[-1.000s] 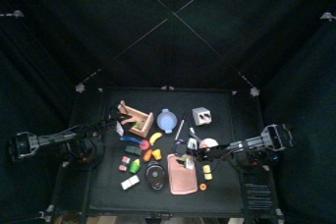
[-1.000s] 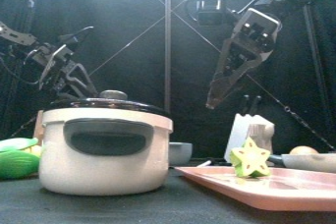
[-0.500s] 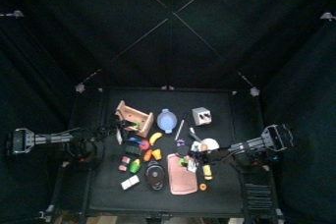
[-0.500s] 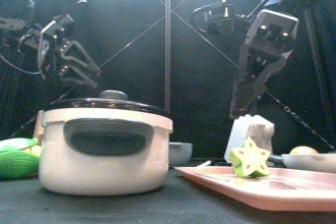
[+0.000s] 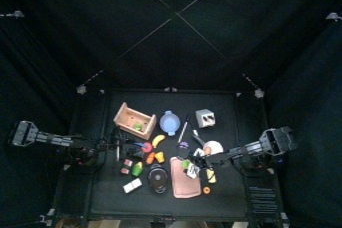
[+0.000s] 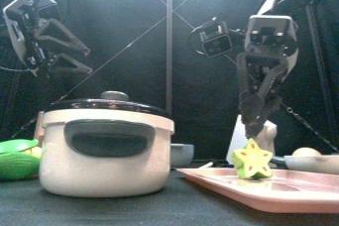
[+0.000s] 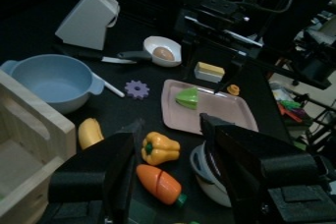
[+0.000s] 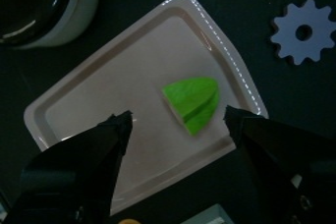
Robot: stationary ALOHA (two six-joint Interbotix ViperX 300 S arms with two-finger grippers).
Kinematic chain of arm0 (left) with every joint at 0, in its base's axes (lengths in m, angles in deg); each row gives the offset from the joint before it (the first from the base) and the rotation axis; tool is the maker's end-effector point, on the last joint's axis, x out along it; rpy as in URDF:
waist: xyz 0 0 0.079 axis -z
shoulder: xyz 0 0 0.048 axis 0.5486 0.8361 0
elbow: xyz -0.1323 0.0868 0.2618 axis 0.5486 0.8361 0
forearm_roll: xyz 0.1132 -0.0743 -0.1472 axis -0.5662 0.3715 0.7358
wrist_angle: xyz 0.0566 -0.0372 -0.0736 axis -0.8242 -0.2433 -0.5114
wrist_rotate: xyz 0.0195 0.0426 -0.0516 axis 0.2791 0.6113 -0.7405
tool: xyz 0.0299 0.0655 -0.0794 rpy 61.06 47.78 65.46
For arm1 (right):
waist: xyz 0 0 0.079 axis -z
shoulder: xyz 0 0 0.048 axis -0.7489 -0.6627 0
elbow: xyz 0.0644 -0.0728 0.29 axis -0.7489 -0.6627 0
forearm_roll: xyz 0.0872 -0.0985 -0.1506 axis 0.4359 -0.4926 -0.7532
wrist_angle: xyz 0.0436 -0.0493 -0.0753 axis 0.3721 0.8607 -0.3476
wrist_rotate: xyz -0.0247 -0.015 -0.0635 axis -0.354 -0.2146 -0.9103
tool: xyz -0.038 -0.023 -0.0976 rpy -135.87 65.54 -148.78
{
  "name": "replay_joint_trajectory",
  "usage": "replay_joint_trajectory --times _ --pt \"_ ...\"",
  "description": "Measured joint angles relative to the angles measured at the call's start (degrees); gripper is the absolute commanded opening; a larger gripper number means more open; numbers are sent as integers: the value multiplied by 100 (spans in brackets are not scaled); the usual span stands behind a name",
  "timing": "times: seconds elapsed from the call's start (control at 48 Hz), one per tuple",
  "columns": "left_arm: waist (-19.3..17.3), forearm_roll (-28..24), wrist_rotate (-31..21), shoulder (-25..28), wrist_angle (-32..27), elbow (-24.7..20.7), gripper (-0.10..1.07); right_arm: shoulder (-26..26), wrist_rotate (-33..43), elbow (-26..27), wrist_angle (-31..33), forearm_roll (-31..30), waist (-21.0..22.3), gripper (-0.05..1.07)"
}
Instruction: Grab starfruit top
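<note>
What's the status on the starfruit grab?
Right gripper open, fingers either side above the green starfruit piece, not touching. Starfruit lies on the pink rectangular tray, nothing else on it nearby. Left gripper open, hanging clear above the table.

So colour rundown: the starfruit [image 8: 194, 102] is a bright lime green with slightly darker green ridges, sitting on a pale pink tray [image 8: 105, 81]. Next to the tray there's a lavender gear-shaped piece [image 8: 305, 31]. The pot [image 6: 106, 147] left of the tray is cream-white with a black lid and a dark grey handle panel. Elsewhere on the table: a light blue bowl [image 7: 53, 79], an orange-yellow bell pepper [image 7: 159, 147], an orange carrot with a green top [image 7: 159, 183], a yellow banana [image 7: 89, 133] and a white knife block [image 7: 89, 17]. The table [image 7: 39, 41] is black, same as the curtains.
</note>
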Motion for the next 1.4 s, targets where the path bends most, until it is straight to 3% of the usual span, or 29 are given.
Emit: replay_joint_trajectory --times 0.354,0.625,1.396 --pt "712 62 26 747 123 -149 86 -642 -18 510 703 79 79 104" --pt "712 -97 18 1143 352 -264 86 -826 -18 650 870 35 88 104" --pt "712 -97 9 1151 378 -264 86 -949 -26 677 984 -62 62 103"
